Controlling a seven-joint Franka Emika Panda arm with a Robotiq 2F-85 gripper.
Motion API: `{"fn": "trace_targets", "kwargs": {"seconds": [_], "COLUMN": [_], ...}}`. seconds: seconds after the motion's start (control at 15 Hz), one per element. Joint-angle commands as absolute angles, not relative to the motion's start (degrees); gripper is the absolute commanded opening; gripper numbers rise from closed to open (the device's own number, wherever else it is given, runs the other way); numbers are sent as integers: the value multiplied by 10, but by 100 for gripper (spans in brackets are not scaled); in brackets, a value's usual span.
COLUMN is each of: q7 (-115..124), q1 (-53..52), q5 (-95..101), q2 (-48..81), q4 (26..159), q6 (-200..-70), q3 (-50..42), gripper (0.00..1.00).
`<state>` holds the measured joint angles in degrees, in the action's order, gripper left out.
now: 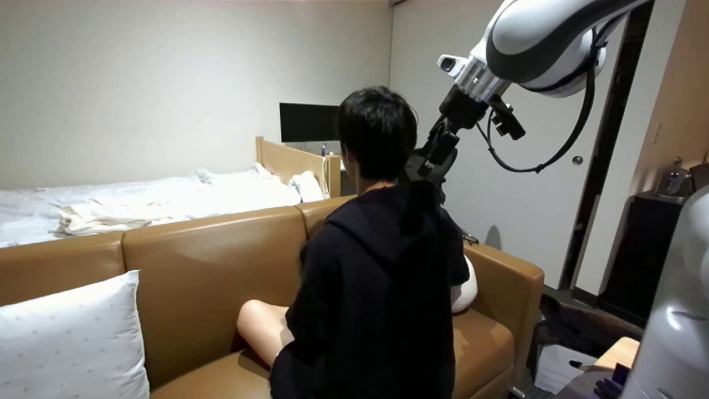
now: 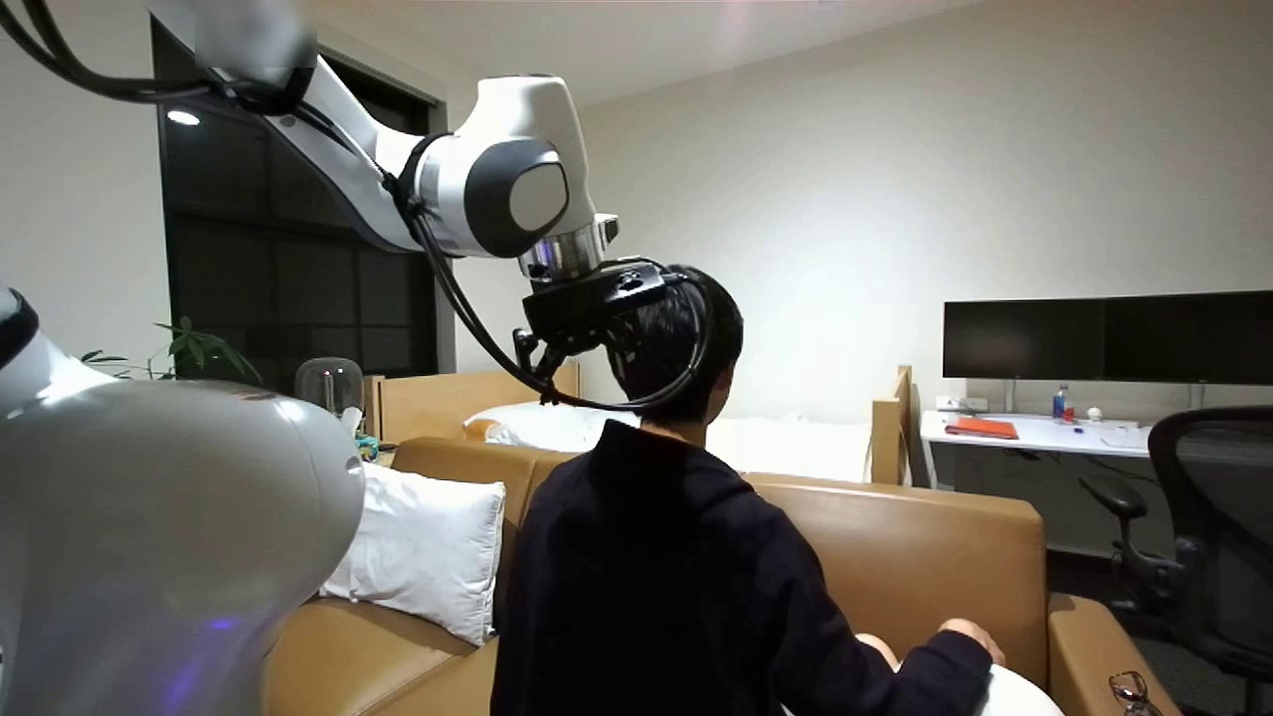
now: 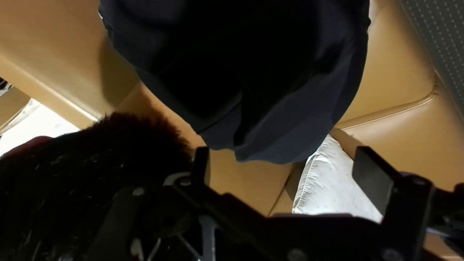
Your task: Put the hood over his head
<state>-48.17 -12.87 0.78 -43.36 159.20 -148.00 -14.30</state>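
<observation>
A person with dark hair (image 1: 378, 133) sits on a tan sofa in a dark hooded top, back to the camera in both exterior views. The hood (image 1: 382, 227) lies down on the upper back, below the bare neck; it also shows in an exterior view (image 2: 661, 482). My gripper (image 1: 429, 160) is beside the head, above the shoulder. In the wrist view my gripper (image 3: 282, 156) is open and empty, jaws wide apart. The dark cloth of the top (image 3: 282, 119) lies ahead of the jaws; hood and shoulder are hard to tell apart there. The hair (image 3: 90, 174) is close to the left finger.
The tan sofa (image 1: 216, 255) surrounds the person. A white pillow (image 1: 72, 338) lies on it, also visible in the wrist view (image 3: 330, 181). A bed (image 1: 155, 199) stands beyond. A cable (image 2: 477, 338) loops from my wrist past the head. A desk (image 2: 1034, 433) and chair (image 2: 1213, 537) stand aside.
</observation>
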Motion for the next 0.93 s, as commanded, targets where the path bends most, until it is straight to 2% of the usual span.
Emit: {"fn": "trace_targets", "kwargs": {"seconds": [0.0,0.87], "q7": [-504,-591], "q1": [-134,-177], "q5": [7,-14], "q2": [-404,-324], "q4": [1588,1582], "q6": [-1514,-1531], "q3": [-158,-206], "gripper": [100,100]}}
